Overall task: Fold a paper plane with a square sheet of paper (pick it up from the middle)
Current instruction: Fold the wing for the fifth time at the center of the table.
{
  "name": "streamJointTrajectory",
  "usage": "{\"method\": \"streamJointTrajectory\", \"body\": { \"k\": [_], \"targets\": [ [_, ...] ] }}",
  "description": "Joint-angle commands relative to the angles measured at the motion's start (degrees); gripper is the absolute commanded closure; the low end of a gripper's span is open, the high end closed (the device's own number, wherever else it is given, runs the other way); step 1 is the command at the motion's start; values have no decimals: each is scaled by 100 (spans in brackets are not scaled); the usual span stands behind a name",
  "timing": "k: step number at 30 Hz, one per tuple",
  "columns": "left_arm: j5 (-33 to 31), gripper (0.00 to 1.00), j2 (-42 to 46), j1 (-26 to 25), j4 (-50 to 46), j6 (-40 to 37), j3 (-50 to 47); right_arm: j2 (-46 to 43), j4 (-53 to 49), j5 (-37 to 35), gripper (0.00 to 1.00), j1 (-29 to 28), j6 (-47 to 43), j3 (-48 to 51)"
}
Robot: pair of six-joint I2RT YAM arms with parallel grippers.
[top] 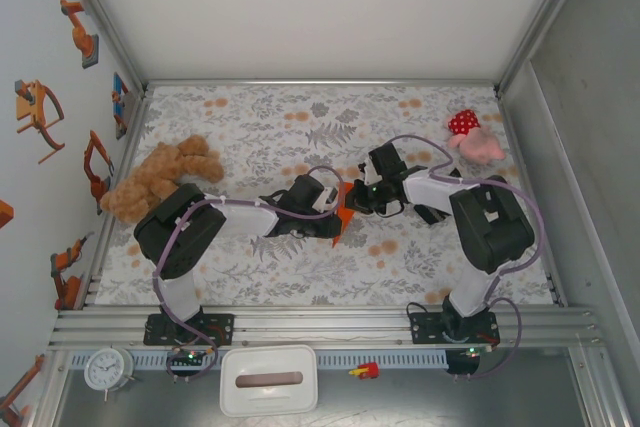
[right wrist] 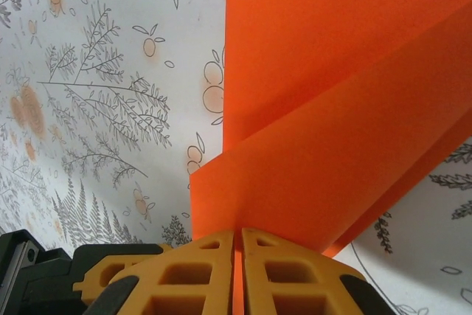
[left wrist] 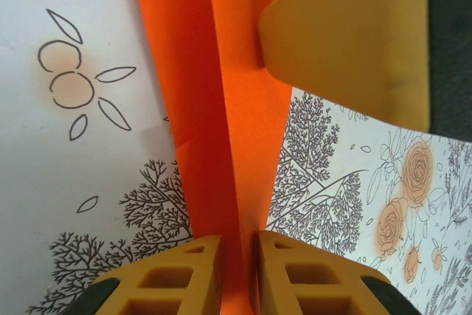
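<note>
Pinching the folded orange paper [top: 344, 215] at the centre of the top view, the left tool [left wrist: 240, 245] and right tool [right wrist: 237, 237] meet over the floral table [top: 260, 117]. Each wrist view shows its own yellow fingers [left wrist: 177, 278] at the bottom centre on either side of the paper, which runs up the frame in creased layers.

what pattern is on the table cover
White table cover printed with grey leaves, ferns and pale orange flowers, clearest in the right wrist view.
</note>
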State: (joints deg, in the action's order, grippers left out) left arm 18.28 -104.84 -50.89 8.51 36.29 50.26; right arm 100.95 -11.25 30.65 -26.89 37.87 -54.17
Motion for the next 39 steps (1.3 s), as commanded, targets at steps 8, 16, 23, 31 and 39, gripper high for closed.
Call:
{"method": "streamJointTrajectory", "body": {
  "k": [8,16,23,31,39],
  "targets": [
    [-54,81,-415,40,-458,115,-93,223,44,19,89,-53,-43,-181],
    [-6,81,-464,60,-401,134,-122,344,75,46,89,-57,-60,-190],
    [-3,81,-473,62,-407,125,-122,389,62,28,89,-53,-67,-164],
    [-18,81,-410,66,-420,124,-122,491,59,-49,89,-53,-78,-112],
    [-43,79,-61,70,-535,119,-87,627,-193,-264,89,-53,-105,-127]
  ]
}}
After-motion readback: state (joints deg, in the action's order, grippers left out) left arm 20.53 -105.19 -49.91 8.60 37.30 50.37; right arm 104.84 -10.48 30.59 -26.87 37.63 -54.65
